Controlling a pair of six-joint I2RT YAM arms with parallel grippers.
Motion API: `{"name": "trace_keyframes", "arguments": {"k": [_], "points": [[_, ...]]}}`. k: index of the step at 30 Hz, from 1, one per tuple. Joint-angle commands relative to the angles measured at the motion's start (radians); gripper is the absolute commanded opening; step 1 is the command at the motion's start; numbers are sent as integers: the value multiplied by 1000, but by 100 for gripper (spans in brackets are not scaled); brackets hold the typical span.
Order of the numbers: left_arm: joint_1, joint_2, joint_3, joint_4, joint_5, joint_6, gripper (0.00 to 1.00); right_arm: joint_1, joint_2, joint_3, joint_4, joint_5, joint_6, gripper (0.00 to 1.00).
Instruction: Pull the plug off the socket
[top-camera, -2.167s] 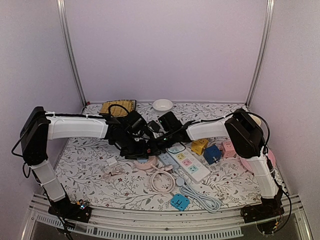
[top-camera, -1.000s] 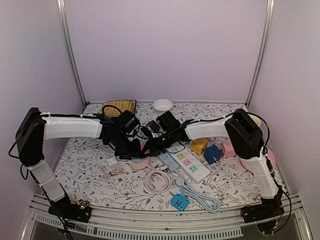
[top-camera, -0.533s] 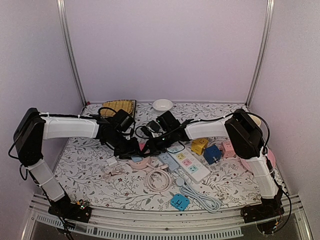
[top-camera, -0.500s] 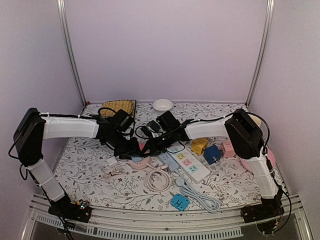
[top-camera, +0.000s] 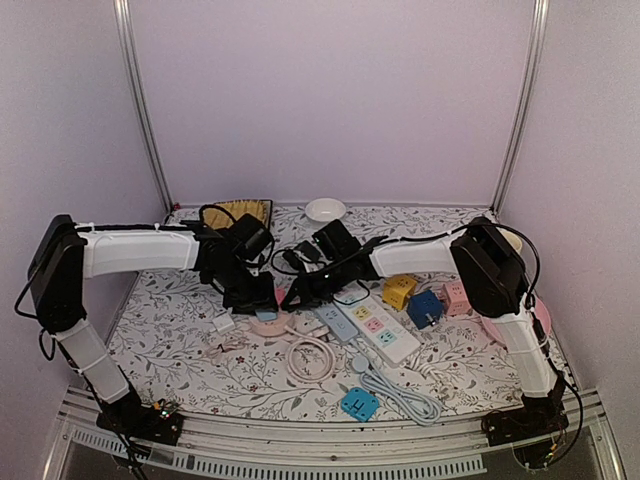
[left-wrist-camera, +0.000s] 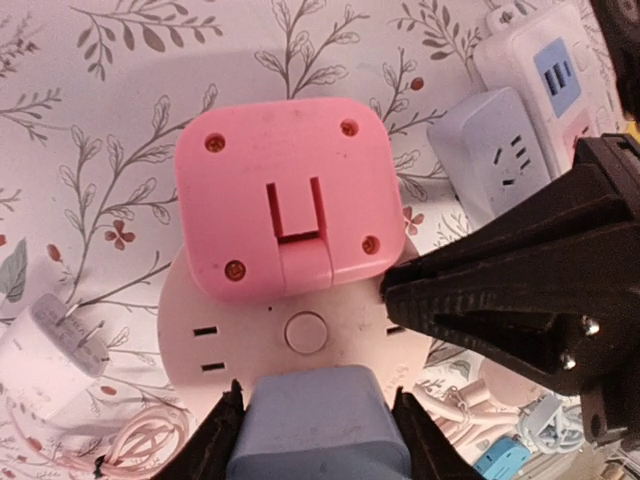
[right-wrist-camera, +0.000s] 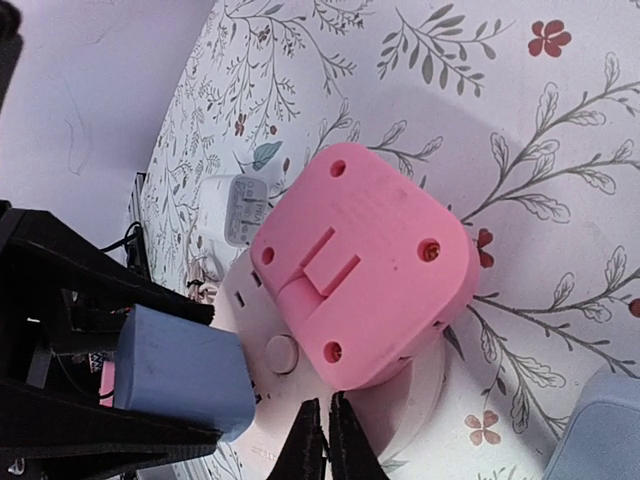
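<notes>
A: Left pincer (left-wrist-camera: 315, 445)?
B: Clamped on the blue plug (left-wrist-camera: 318, 415), one finger on each side.
A: And the socket?
B: The round pale socket (left-wrist-camera: 215, 335) lay just beyond that pincer on the tabletop (left-wrist-camera: 100, 120), with a pink cube (left-wrist-camera: 285, 195) plugged into it. The right pincer (right-wrist-camera: 322, 440) was shut, tips at the socket's rim.

- Left gripper (left-wrist-camera: 318, 432) clamped a blue-grey plug (left-wrist-camera: 318, 420), one finger on each flank.
- The plug overlapped the near rim of a round socket (left-wrist-camera: 195, 310), pale pink; whether its pins were seated could not be told.
- A pink cube adapter (left-wrist-camera: 285, 195) sat on the socket's far half.
- Right gripper (left-wrist-camera: 396, 300), black, jaws together, tips on the socket's right edge.
- Nearby on the floral cloth (left-wrist-camera: 100, 100): grey-blue adapter (left-wrist-camera: 495, 155), white power strip (left-wrist-camera: 550, 60), white charger (left-wrist-camera: 45, 350).
</notes>
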Motion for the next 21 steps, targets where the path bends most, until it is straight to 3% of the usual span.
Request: {"name": "trace_keyframes", "arguments": {"k": [1, 14, 21], "points": [[-43, -67, 107, -34, -143, 9, 17, -2, 70, -36, -219, 111, -26, 7], [-109, -9, 188, -104, -238, 27, 17, -2, 31, -18, -232, 133, -38, 7], [-106, -50, 110, -84, -231, -20, 17, -30, -72, -37, -231, 182, -28, 7]]}}
